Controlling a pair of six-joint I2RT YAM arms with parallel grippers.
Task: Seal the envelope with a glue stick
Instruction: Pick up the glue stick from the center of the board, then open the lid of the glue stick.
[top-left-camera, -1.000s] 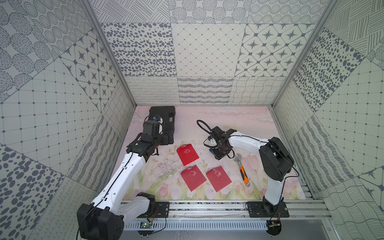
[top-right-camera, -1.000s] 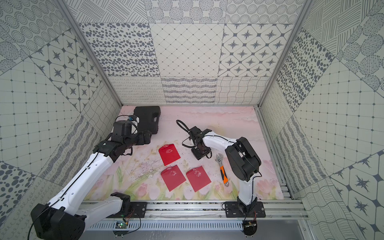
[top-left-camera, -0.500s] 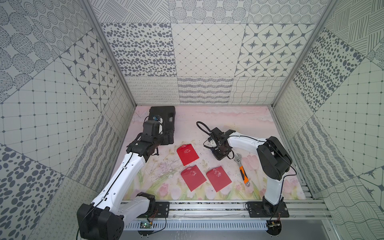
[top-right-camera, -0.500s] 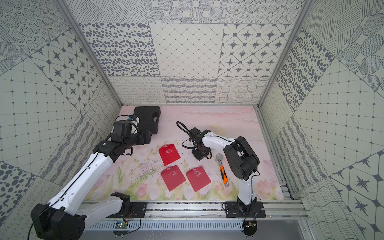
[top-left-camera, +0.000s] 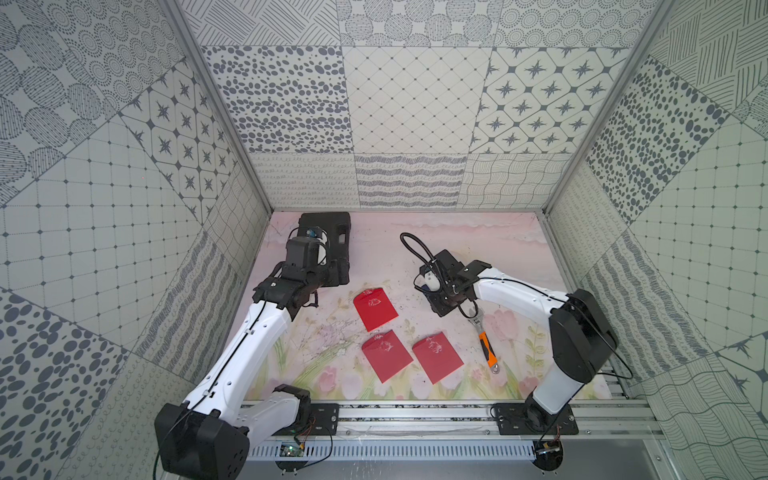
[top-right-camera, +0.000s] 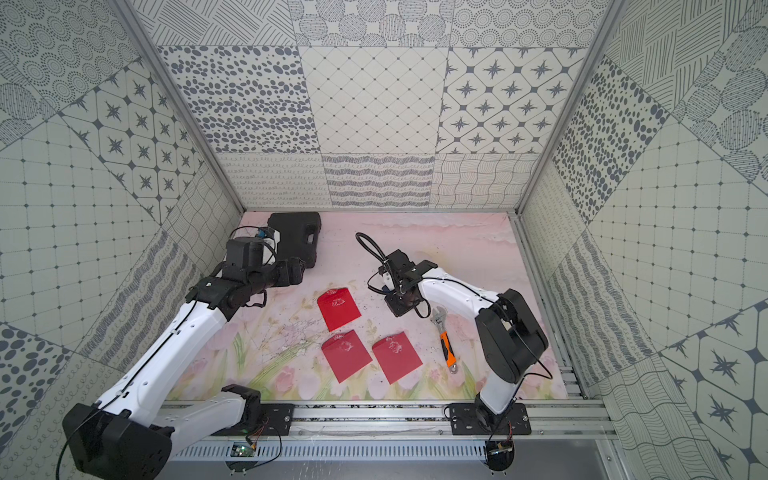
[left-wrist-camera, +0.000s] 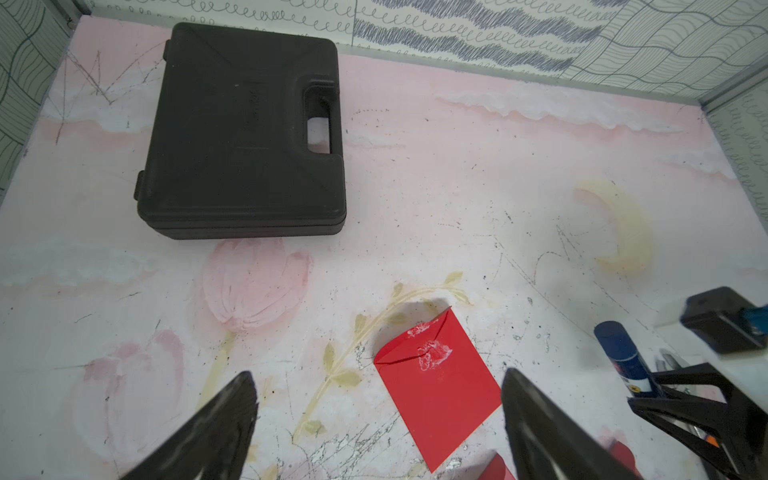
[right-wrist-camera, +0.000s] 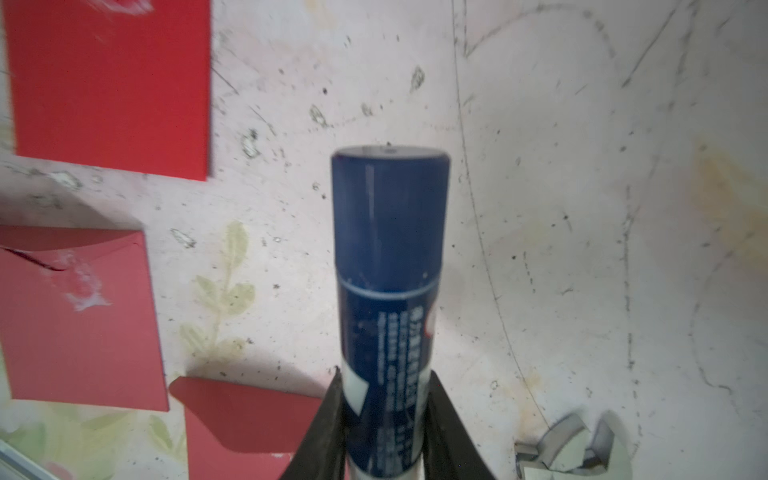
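Enclosing pink floral mat (top-left-camera: 478, 245): patterned walls (top-left-camera: 411, 99)

There are 3 red envelopes in both top views: the far envelope (top-left-camera: 374, 309), the middle envelope (top-left-camera: 386, 355) and the near envelope (top-left-camera: 437, 357) just beside it. With them on the 1 flowered mat (top-left-camera: 498, 249) are 1 orange-handled wrench (top-left-camera: 484, 343) and 1 black case (left-wrist-camera: 245, 133); 1 glue stick is held in the right gripper. There are 2 robot arms, the left arm (top-left-camera: 249, 338) and the right arm (top-left-camera: 519, 295).
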